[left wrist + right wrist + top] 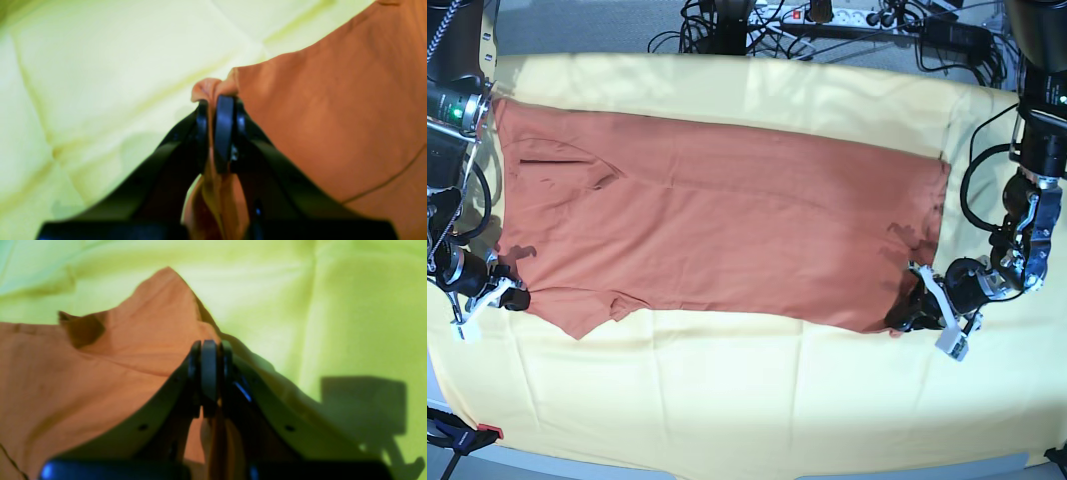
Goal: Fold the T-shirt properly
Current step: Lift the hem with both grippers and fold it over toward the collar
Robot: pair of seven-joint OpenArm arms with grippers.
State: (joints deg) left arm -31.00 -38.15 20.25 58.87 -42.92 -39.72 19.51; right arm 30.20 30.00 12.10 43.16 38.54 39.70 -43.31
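base view: the t-shirt [727, 210] lies spread across the pale yellow cloth [757, 400] that covers the bench, its long axis running side to side, sleeves and neckline toward the view's left and the hem toward the view's right. we see the left tool [905, 312] at the near hem corner and the right tool [515, 298] at the near edge by the sleeve.

left wrist view: the left tool [210, 110] is clenched on a bunched pinch of the t-shirt [333, 116], fabric trailing down between its jaws. right wrist view: the right tool [209, 353] is likewise clamped on the t-shirt [100, 356], a strip of orange fabric showing below the closed jaws.

progress, in our judgement: the garment reads as roughly half its full depth, with one sleeve lying on top near the left, so a lengthwise fold may already be in place, though we cannot tell for certain. what clearly remains is at least one further fold to bring it to a compact rectangle, plus smoothing of the wrinkles near the hem.

edges and room: the far edge lies near the far border of the yellow cloth, with cables [827, 20] just beyond. the near side offers a broad band of bare yellow cloth; both ends sit close to the arms, so free travel is mainly over the garment itself.
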